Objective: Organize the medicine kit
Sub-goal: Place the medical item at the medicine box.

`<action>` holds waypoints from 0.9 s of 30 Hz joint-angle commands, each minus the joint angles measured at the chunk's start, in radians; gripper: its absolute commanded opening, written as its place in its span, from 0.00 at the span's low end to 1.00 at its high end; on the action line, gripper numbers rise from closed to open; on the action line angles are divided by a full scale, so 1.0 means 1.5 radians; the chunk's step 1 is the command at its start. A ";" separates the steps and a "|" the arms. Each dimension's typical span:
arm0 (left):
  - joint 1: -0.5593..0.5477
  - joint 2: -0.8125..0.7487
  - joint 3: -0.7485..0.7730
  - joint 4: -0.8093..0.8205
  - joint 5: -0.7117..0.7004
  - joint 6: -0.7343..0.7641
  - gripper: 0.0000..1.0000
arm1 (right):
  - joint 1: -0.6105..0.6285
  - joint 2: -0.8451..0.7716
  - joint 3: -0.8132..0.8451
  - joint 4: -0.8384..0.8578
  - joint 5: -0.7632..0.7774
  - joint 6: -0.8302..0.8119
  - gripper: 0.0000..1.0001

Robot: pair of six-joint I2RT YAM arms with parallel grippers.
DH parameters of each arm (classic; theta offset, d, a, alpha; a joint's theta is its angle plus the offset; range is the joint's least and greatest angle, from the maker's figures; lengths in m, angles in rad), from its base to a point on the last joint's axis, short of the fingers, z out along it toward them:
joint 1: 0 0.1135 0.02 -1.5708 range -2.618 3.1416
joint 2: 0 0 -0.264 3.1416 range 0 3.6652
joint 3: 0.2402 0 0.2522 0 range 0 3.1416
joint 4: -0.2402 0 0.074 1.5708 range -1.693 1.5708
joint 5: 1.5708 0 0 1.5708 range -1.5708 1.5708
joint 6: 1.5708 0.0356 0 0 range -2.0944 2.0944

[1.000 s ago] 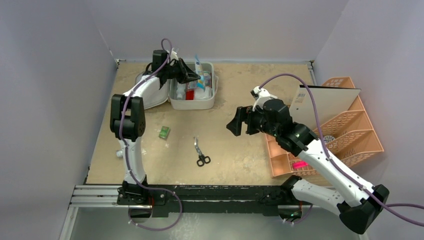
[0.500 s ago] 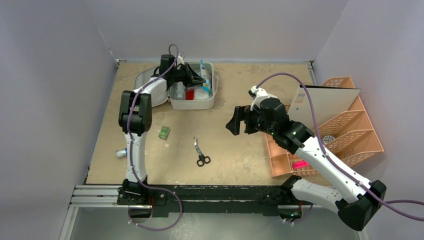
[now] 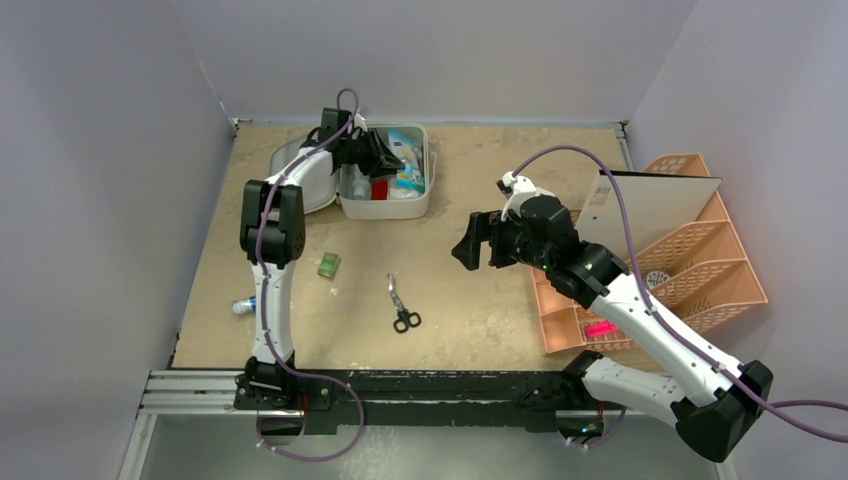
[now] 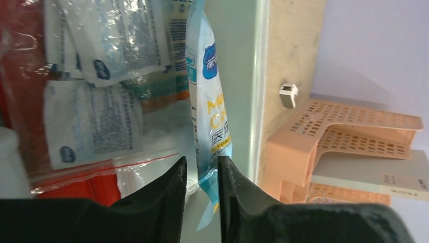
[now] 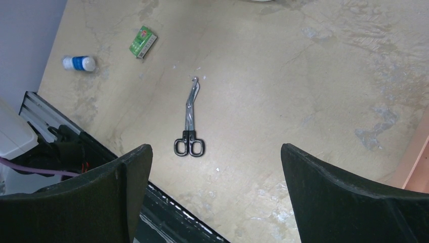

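The medicine kit is a white case lying open at the back left, its lid flat beside it. Inside are white sachets, a red pouch and a blue-and-white packet. My left gripper hovers inside the kit. In the left wrist view its jaws stand slightly apart around the packet's lower end, with a gap on one side, so it is open. My right gripper hangs wide open and empty above mid-table.
Black-handled scissors lie near the table's middle. A small green box and a blue-and-white bottle sit to the left. A peach lattice organizer holding a grey board stands at the right.
My left gripper carried the packet into the kit and its jaws have parted. The packet now leans lower in the case. The right arm has barely moved.
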 commanded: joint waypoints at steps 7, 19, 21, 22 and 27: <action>0.003 0.005 0.072 -0.089 -0.080 0.122 0.22 | -0.002 -0.012 0.002 0.019 0.014 -0.005 0.99; 0.001 0.041 0.126 -0.116 -0.048 0.195 0.00 | -0.002 0.013 0.009 0.026 0.011 -0.006 0.99; 0.001 0.042 0.120 -0.093 0.000 0.204 0.00 | -0.002 0.016 0.010 0.027 0.010 -0.006 0.99; 0.000 0.041 0.120 -0.089 0.022 0.205 0.00 | -0.002 0.017 0.012 0.025 0.009 -0.007 0.99; -0.001 0.035 0.112 -0.078 0.073 0.213 0.00 | -0.002 0.017 0.015 0.021 0.009 -0.012 0.99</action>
